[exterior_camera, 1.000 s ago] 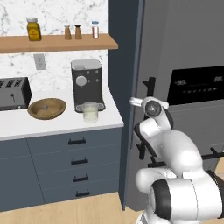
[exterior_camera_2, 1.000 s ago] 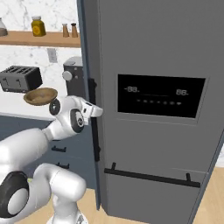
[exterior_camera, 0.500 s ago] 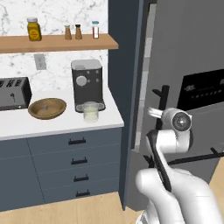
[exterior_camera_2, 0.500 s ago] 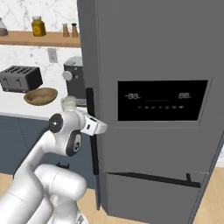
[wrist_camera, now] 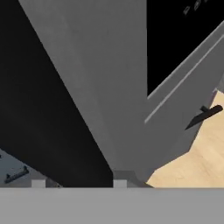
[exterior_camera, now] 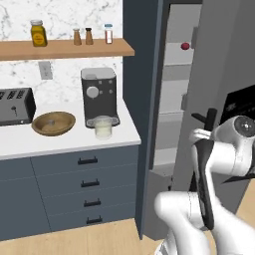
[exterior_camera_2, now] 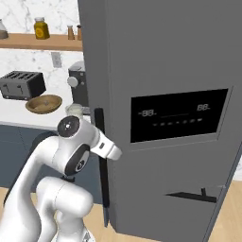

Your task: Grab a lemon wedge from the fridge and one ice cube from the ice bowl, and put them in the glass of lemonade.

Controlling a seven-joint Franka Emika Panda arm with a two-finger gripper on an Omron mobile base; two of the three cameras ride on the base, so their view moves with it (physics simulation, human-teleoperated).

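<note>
Simulated kitchen: white counter (exterior_camera: 64, 142) over dark blue drawers (exterior_camera: 87, 184), four black pulls, marble wall, wood floor (exterior_camera_2: 227, 222).

On counter, left base view: one toaster (exterior_camera: 15, 105) at 9 o'clock, one bowl (exterior_camera: 53, 123), one coffee machine (exterior_camera: 99, 94), one glass (exterior_camera: 102, 127) just in front of machine, at 3 o'clock of bowl. One wooden shelf (exterior_camera: 64, 48) at 11 o'clock with one amber jar (exterior_camera: 37, 33), two shakers, one small white bottle.

One fridge (exterior_camera_2: 165, 71), door partly swung open with grey shelves showing in gap; one small red fruit (exterior_camera: 185, 46) on upper shelf at 1 o'clock. Wedge not made out. One black panel (exterior_camera_2: 177, 116) on door, one long black handle (exterior_camera_2: 100, 160).

One gripper (exterior_camera_2: 111, 152) at door edge, against handle; finger spread cannot be told, nor whether handle is clamped.
</note>
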